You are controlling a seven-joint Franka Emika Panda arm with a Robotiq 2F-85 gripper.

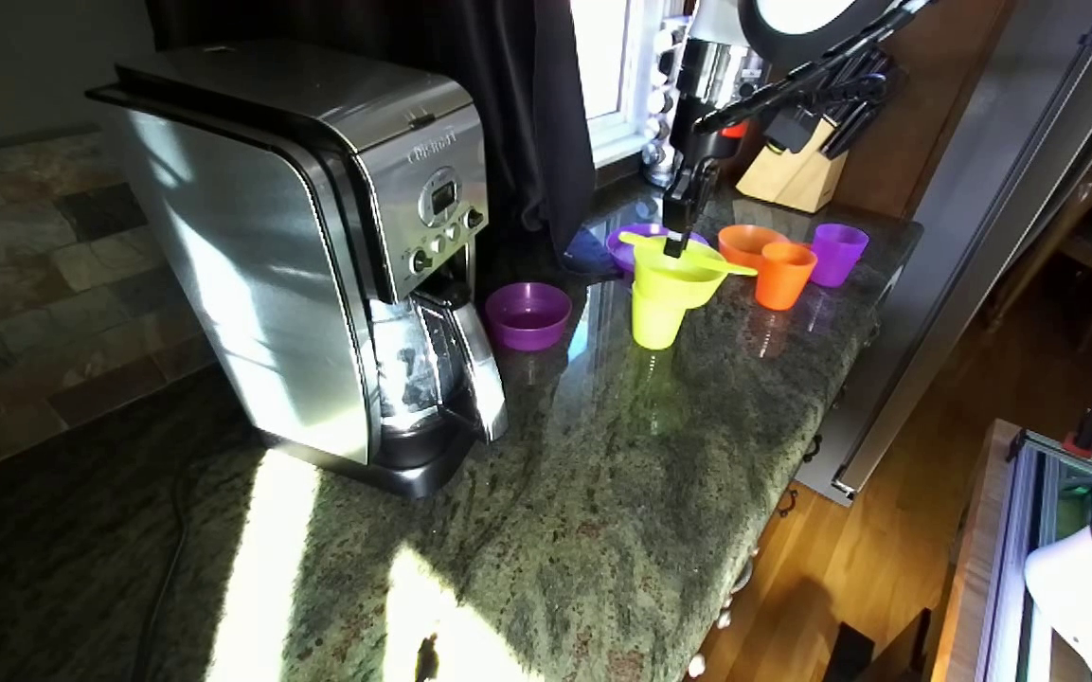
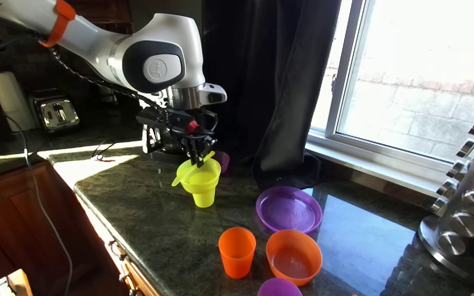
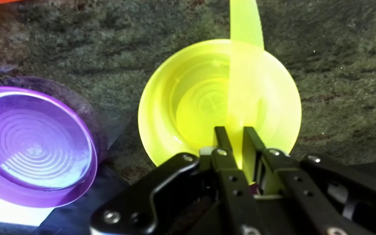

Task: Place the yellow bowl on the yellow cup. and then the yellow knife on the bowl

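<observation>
The yellow cup (image 1: 656,324) (image 2: 204,199) stands upright on the counter. The yellow bowl (image 1: 683,287) (image 2: 193,187) (image 3: 157,107) sits on top of it, a little off centre. In the wrist view the bowl hides the cup. The yellow knife (image 1: 733,269) (image 2: 179,179) (image 3: 246,29) is held in my gripper across the bowl's mouth, with both ends past the rim in both exterior views. My gripper (image 1: 673,250) (image 2: 197,163) (image 3: 235,132) points down over the bowl, its fingers close together on either side of the knife. I cannot tell how firmly the knife rests on the rim.
A purple bowl (image 1: 528,317) is near the coffee maker (image 1: 403,237). A purple plate (image 2: 289,210) (image 3: 37,147), an orange bowl (image 2: 294,261), an orange cup (image 1: 785,277) and a purple cup (image 1: 837,254) stand on the far side. A spice rack (image 2: 463,213) is by the window.
</observation>
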